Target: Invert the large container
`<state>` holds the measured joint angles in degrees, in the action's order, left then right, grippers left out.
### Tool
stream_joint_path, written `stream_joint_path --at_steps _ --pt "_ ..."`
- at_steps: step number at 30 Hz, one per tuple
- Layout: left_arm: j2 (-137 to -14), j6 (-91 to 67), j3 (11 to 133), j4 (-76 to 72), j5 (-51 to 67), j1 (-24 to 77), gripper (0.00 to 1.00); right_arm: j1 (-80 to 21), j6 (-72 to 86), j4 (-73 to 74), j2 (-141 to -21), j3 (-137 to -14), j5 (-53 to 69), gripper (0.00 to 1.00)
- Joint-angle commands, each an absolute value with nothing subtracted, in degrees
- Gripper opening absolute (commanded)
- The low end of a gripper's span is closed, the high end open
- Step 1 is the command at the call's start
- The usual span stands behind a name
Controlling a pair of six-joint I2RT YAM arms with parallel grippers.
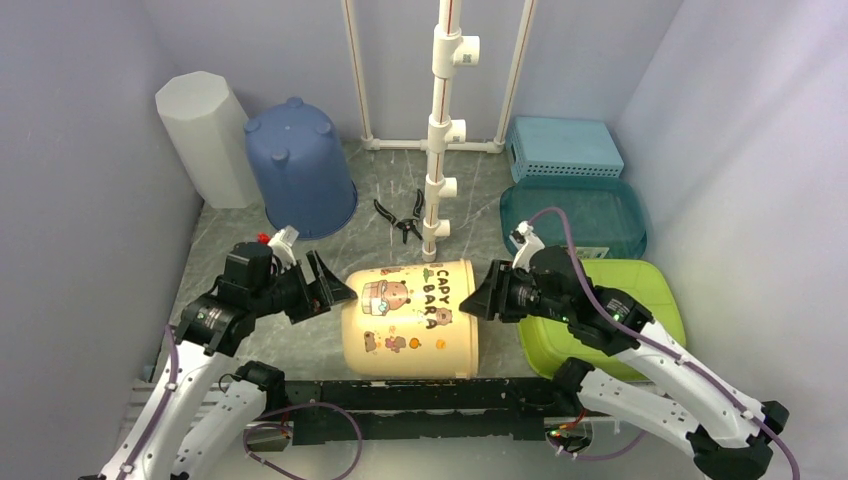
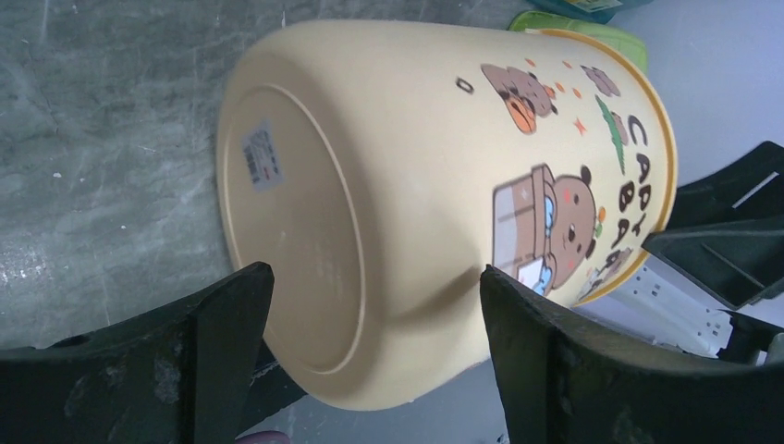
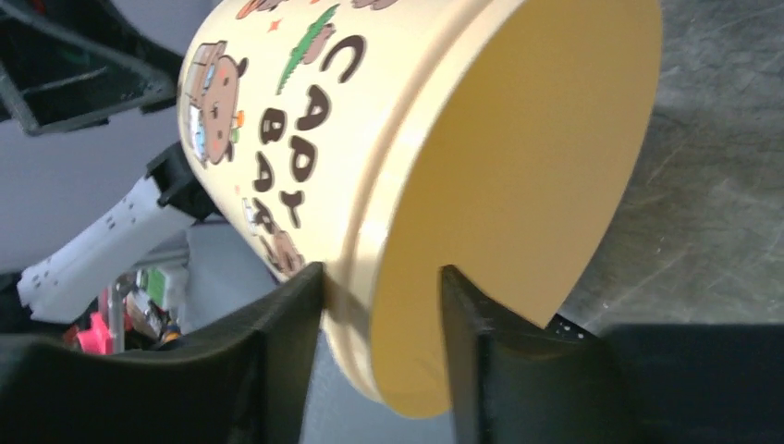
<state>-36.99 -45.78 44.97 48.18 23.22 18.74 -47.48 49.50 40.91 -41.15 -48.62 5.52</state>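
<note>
Grey marbled worktop (image 1: pixel 215 238), pale walls (image 1: pixel 80 150): the large container (image 1: pixel 410 320) lies sideways. Left claw (image 1: pixel 327 286) released; right claw (image 1: pixel 486 298) straddles its rim, grip unclear.

Soft, even light falls from above; shadows are faint. The overhead view is sharp. In both wrist views the prints on the bucket (image 2: pixel 416 139) are readable, the dark fingers (image 2: pixel 213 361) near the lens look slightly soft, and the bench (image 2: pixel 102 166) shows a pale sheen.
</note>
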Motion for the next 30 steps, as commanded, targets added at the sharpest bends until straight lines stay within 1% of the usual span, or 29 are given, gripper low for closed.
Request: stream_joint_path --at_steps 1,3,5,6,9,13,16,20,23,27,30 --pt "-37.1 -44.3 44.0 46.1 25.3 18.9 0.87 -47.6 43.2 48.0 -41.0 -50.8 10.4 0.41" --pt "-37.3 -44.4 43.9 45.5 25.6 18.9 0.87 -47.6 43.0 47.7 -41.9 -51.4 11.6 0.24" --pt "-37.5 -44.2 44.2 45.0 26.4 18.9 0.87 -47.6 43.4 47.3 -42.5 -52.0 10.8 0.13" --pt "-37.5 -44.0 44.7 44.9 26.6 18.9 0.87 -47.6 43.7 46.9 -42.7 -52.2 10.0 0.08" --pt "-37.3 -43.3 46.2 46.1 25.9 18.9 0.87 -47.6 45.9 44.3 -42.9 -51.9 7.0 0.01" --pt "-35.4 -44.0 47.2 49.3 21.4 18.9 0.88 -47.6 50.9 38.6 -43.3 -50.7 3.9 0.0" --pt "-31.5 -45.8 46.9 49.7 20.1 18.9 0.89 -47.5 56.5 33.7 -43.4 -48.1 1.3 0.0" --pt "-26.5 -46.5 46.0 47.7 21.0 18.9 0.91 -47.5 65.4 24.7 -42.0 -42.0 0.1 0.0" --pt "-25.5 -46.3 45.1 48.4 21.9 18.9 0.92 -47.5 69.8 16.9 -41.3 -37.9 0.2 0.0" --pt "-26.5 -46.3 43.3 47.7 23.8 18.9 0.92 -47.4 70.6 12.1 -46.4 -38.3 3.0 0.0" --pt "-27.6 -45.4 44.0 49.6 20.0 18.9 0.92 -47.6 71.0 9.0 -51.6 -39.1 7.5 0.0"
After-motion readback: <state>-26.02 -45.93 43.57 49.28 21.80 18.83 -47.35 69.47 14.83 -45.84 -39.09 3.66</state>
